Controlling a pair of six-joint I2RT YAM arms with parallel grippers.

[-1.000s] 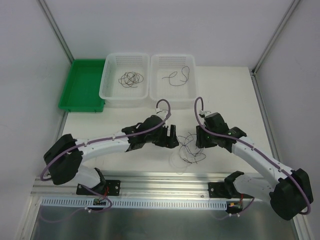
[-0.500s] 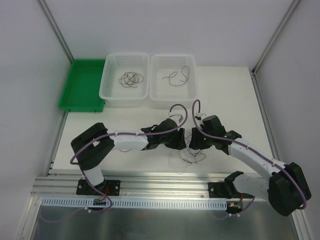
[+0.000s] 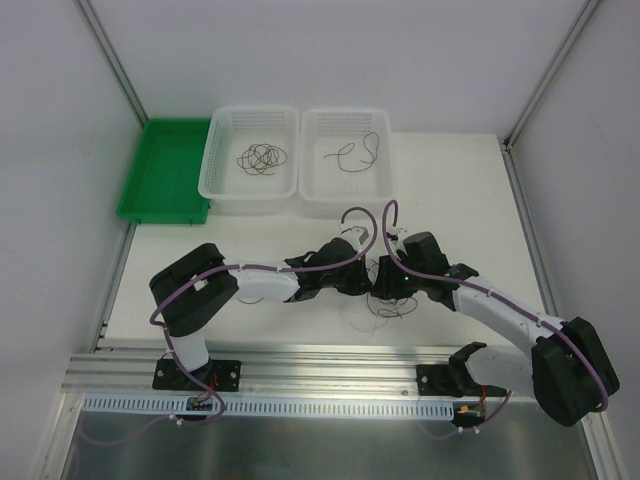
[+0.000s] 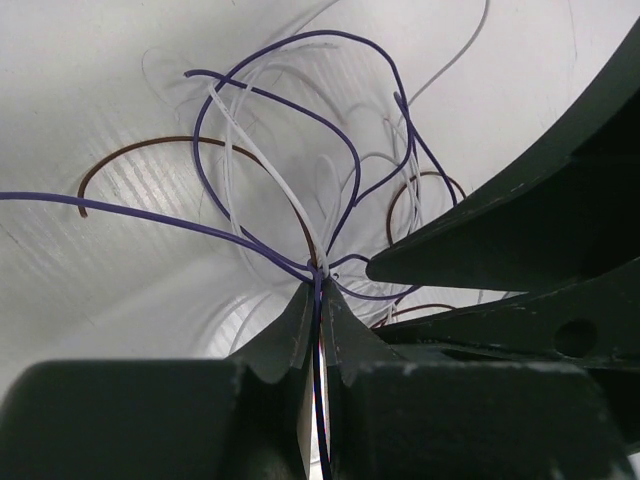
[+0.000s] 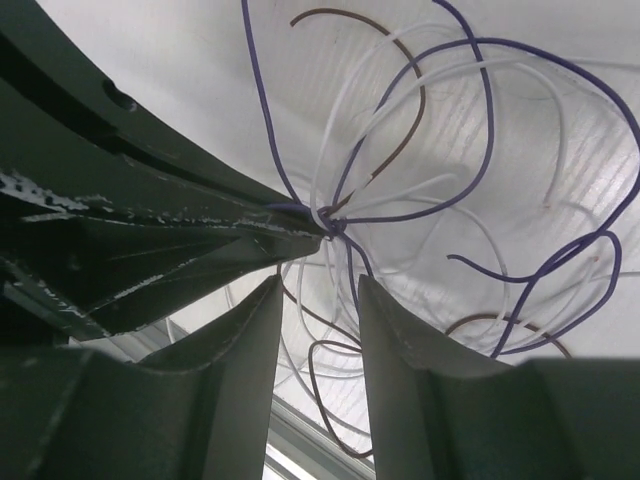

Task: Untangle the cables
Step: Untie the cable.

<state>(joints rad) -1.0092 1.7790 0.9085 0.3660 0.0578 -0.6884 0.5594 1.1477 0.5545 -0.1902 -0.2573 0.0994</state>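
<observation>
1. The cables (image 3: 388, 307) lie as one loose tangle on the white worktop (image 3: 450, 190), low in the centre of the overhead view; the left arm (image 3: 262, 284) and right arm (image 3: 500, 312) meet nose to nose over it, likely so it can be worked from two sides.
2. The left jaws are shut on a purple strand (image 4: 319, 288) just under the knot (image 4: 318, 264), mid-frame in the left wrist view; gripping that close looks meant to pin the crossing point while other strands are drawn free.
3. The right jaws stand partly open and clamp nothing; at lower centre of the right wrist view they straddle thin strands hanging just below the same knot, probably lined up to close on one.
4. At the top of the overhead view, the left-hand basket (image 3: 213, 188) holds a dark coil (image 3: 260, 158) and the right-hand basket (image 3: 386, 186) a single curl (image 3: 356, 152); these appear to be where freed cables go.
</observation>
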